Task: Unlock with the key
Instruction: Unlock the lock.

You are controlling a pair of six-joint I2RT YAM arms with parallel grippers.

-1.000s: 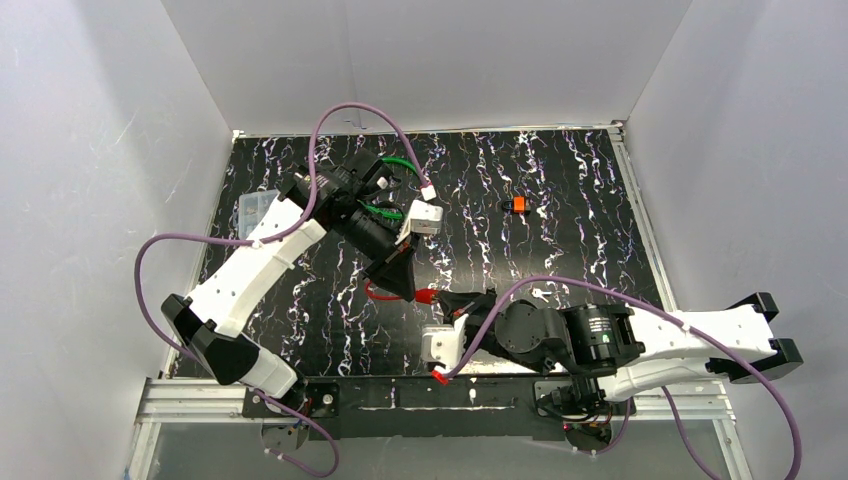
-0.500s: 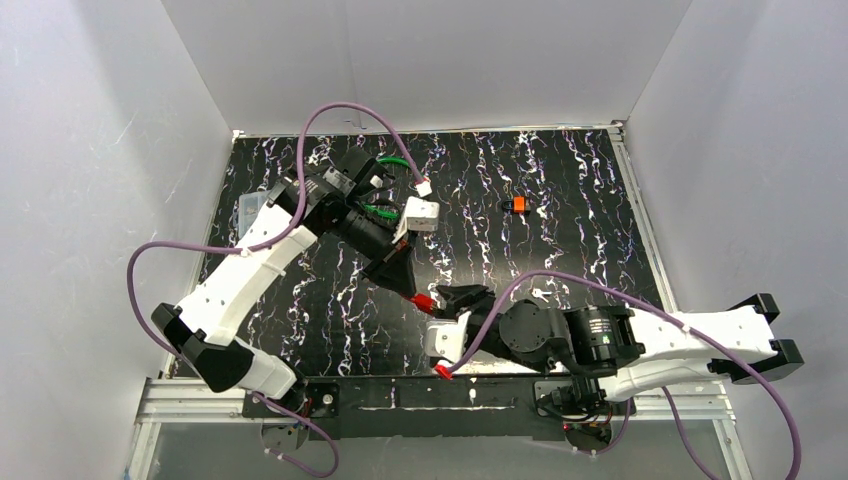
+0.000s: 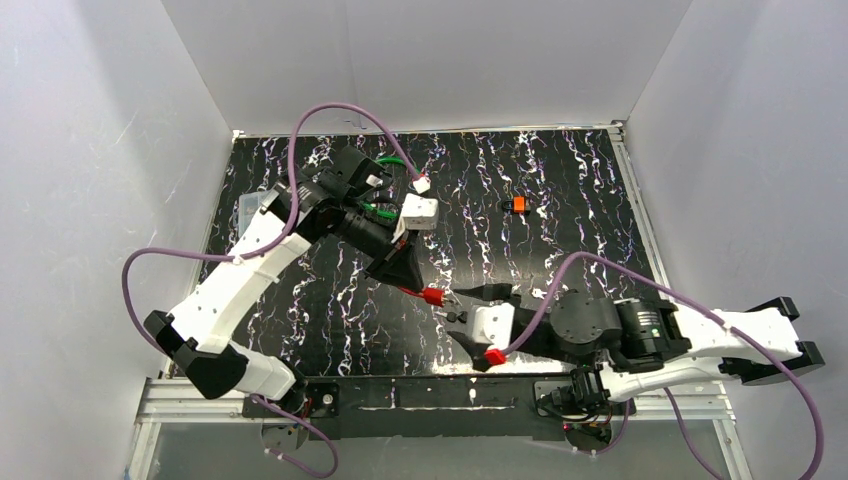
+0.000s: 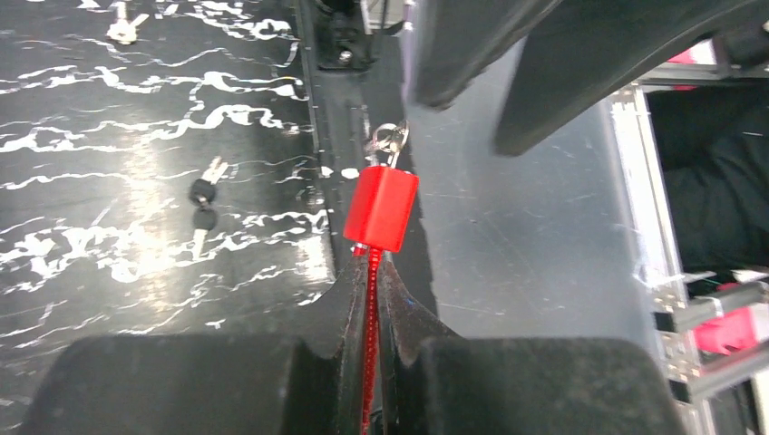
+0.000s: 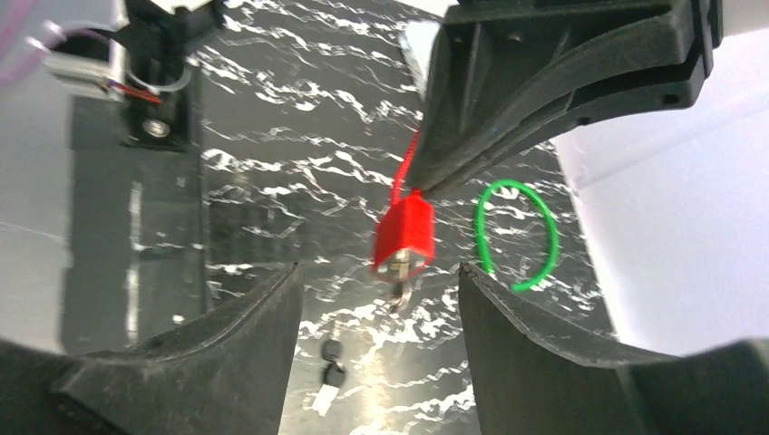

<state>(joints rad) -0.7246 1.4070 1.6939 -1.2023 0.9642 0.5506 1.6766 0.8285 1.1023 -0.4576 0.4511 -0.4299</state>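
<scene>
A red lock (image 3: 433,296) (image 4: 381,208) (image 5: 405,234) hangs above the table by its red cable. My left gripper (image 3: 407,284) (image 4: 367,261) is shut on that cable just behind the lock body. A small silver key (image 4: 388,140) (image 5: 400,288) with a ring sticks out of the lock's free end. My right gripper (image 3: 458,318) (image 5: 379,272) stands open just right of the lock, fingers (image 5: 245,317) wide on either side and touching neither lock nor key.
Two black-headed keys (image 3: 455,316) (image 4: 203,205) (image 5: 330,362) lie on the mat below the lock, and a silver key (image 3: 540,293) lies further right. A green cable loop (image 3: 385,208) (image 5: 519,234) is under the left arm. There is an orange piece (image 3: 516,204) at the back and a clear box (image 3: 250,207) at the left edge.
My right gripper has opened, let go at the lock's key end and drawn back to the right. The left gripper has carried the lock slightly right.
</scene>
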